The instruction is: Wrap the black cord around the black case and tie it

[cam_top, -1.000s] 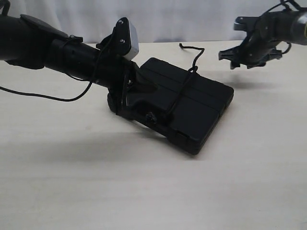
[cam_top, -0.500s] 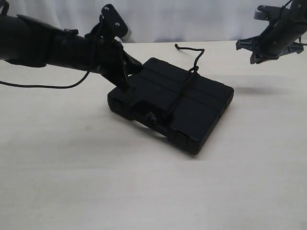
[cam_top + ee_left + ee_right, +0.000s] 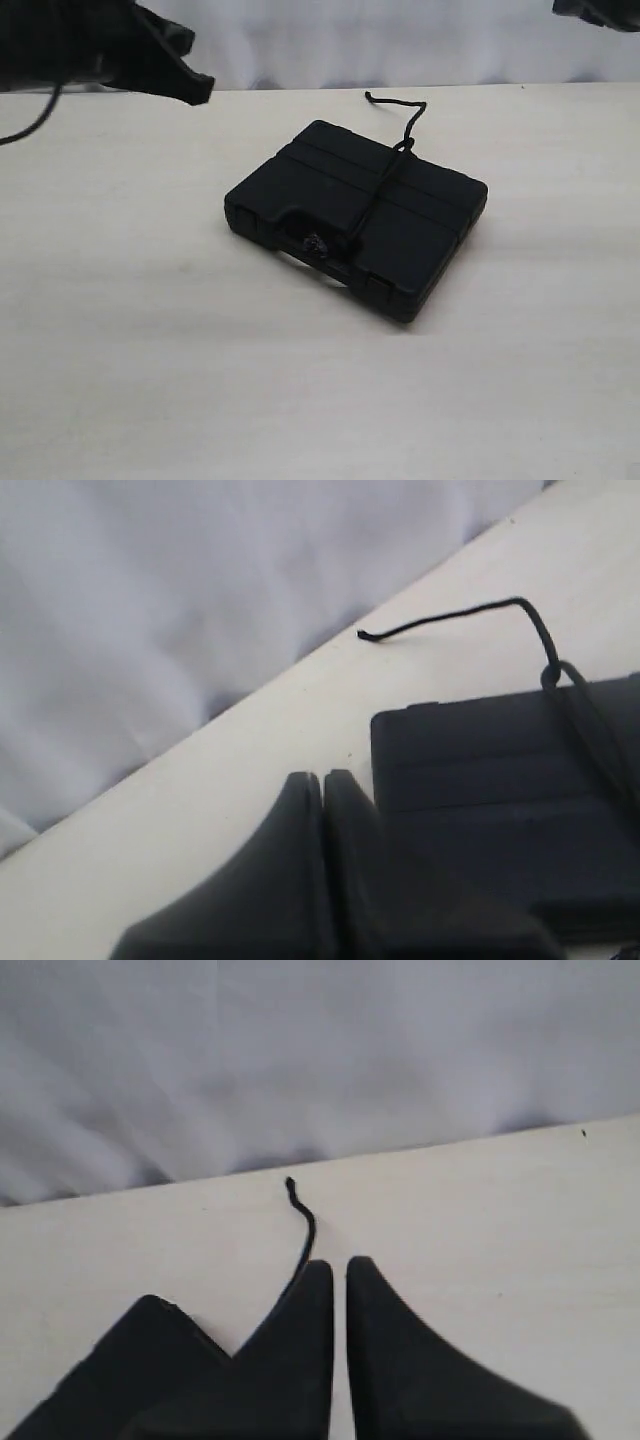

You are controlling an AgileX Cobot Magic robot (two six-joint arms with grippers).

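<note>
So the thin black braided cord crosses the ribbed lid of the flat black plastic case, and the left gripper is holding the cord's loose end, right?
Not quite. The black braided cord does cross the lid of the black plastic case, but its loose end lies free on the pale table; the left gripper is shut on nothing, apart from it, as the left wrist view shows.
</note>
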